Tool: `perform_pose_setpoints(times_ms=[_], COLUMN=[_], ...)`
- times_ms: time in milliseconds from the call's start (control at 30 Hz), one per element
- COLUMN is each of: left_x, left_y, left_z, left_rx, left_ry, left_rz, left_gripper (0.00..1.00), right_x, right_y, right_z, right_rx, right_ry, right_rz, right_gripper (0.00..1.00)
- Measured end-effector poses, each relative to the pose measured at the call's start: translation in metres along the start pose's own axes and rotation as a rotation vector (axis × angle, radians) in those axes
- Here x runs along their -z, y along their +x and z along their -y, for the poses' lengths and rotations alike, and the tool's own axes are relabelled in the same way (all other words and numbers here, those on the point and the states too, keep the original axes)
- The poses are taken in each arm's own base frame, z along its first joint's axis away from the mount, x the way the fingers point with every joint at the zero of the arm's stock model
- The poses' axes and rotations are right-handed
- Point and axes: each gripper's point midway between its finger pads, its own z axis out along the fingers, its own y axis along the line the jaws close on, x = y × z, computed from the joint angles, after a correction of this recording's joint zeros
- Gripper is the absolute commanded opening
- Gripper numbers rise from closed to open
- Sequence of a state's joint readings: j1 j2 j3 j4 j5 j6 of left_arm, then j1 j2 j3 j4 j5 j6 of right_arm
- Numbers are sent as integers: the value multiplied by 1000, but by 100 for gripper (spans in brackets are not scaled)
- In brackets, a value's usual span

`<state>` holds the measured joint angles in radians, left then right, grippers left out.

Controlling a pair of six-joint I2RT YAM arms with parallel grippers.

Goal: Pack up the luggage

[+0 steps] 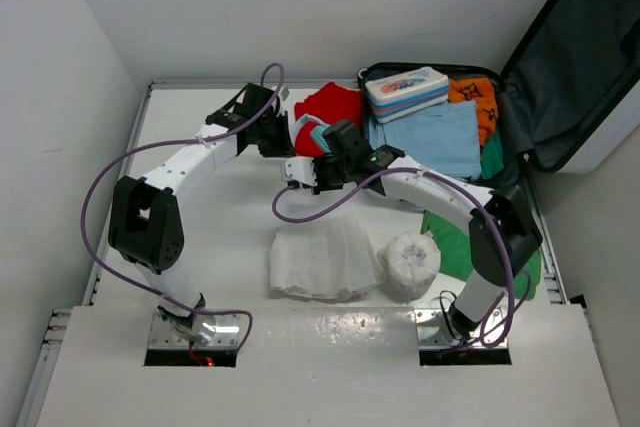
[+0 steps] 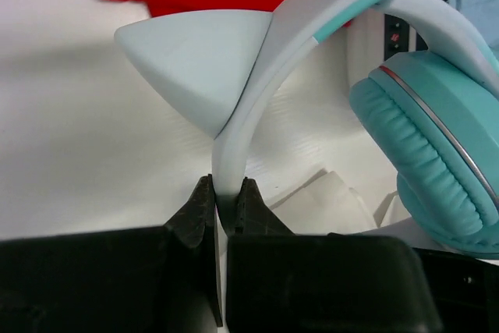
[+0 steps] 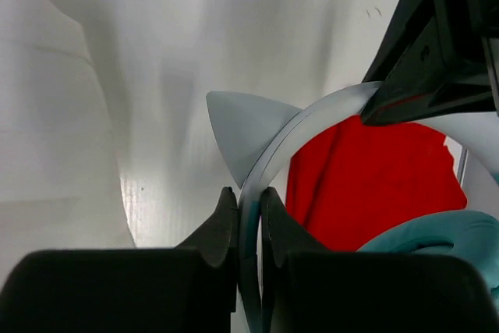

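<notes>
The luggage (image 1: 570,57) lies open at the right, its dark grey lid leaning back; it holds a white box (image 1: 405,92), blue (image 1: 430,137), orange and green cloths. White-and-teal cat-ear headphones (image 1: 312,137) hang above the table beside a red cloth (image 1: 330,102), left of the luggage. My left gripper (image 1: 285,137) (image 2: 228,193) is shut on the headband below one cat ear (image 2: 195,60); the teal ear cup (image 2: 437,154) hangs at the right. My right gripper (image 1: 305,169) (image 3: 249,200) is shut on the headband beside a cat ear (image 3: 242,126).
A crumpled white cloth (image 1: 320,262) and a white roll (image 1: 410,262) lie on the table near the front. A green cloth (image 1: 450,242) lies under the right arm. Walls close the table at the left and back. The left gripper (image 3: 437,60) shows in the right wrist view.
</notes>
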<state>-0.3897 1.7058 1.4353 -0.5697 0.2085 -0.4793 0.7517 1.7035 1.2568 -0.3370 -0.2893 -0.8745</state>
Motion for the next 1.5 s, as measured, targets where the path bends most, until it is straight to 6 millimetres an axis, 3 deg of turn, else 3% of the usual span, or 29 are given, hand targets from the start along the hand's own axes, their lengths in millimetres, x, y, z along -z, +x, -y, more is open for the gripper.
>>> perform_pose_setpoints(times_ms=[100, 133, 200, 233, 267, 400, 567, 667, 733, 833, 1067, 1133, 1300, 1333, 1367, 1467, 1500], left_x=[0, 1, 3, 5, 7, 25, 42, 44, 43, 40, 24, 17, 3, 1, -1, -7, -12], left_y=[-5, -6, -7, -8, -14, -46, -84, -90, -90, -90, -75, -65, -42, -39, -36, -37, -40], left_z=[3, 5, 9, 12, 15, 30, 30, 24, 24, 23, 8, 0, -24, -28, -32, -41, -42], left_rx=[24, 27, 9, -4, -21, -48, -55, -50, -49, -49, -53, -56, -62, -65, -70, -87, -92], left_ry=[11, 18, 41, 56, 74, 133, 155, 150, 151, 154, 113, 88, 11, -5, -20, -56, -63], left_rz=[19, 19, 16, 18, 35, 140, 253, 272, 270, 266, 242, 221, 178, 170, 166, 161, 157], left_gripper=[0, 24, 46, 80, 99, 99, 99, 99, 99, 99, 99, 99, 99, 99, 99, 99, 99], right_x=[5, 8, 17, 25, 33, 77, 154, 202, 219, 224, 209, 203, 202, 202, 202, 202, 203], right_y=[6, 9, 11, 15, 20, 47, 72, 94, 119, 168, 277, 294, 300, 301, 302, 311, 314], right_z=[5, 6, 8, 9, 10, 19, 53, 68, 66, 49, -2, -13, -11, -12, -13, -21, -22], right_rx=[-9, -11, -9, -9, -16, -72, -124, -167, -216, -348, -728, -794, -813, -816, -819, -850, -867], right_ry=[15, 19, 30, 38, 44, 105, 298, 435, 480, 481, 444, 436, 447, 445, 442, 427, 426], right_rz=[-19, -25, -35, -44, -50, -102, -133, -145, -162, -187, -187, -174, -125, -121, -117, -127, -127], right_gripper=[0, 0, 0, 0, 0, 0, 0, 0, 0, 0, 0, 0, 5, 8, 23, 51, 68])
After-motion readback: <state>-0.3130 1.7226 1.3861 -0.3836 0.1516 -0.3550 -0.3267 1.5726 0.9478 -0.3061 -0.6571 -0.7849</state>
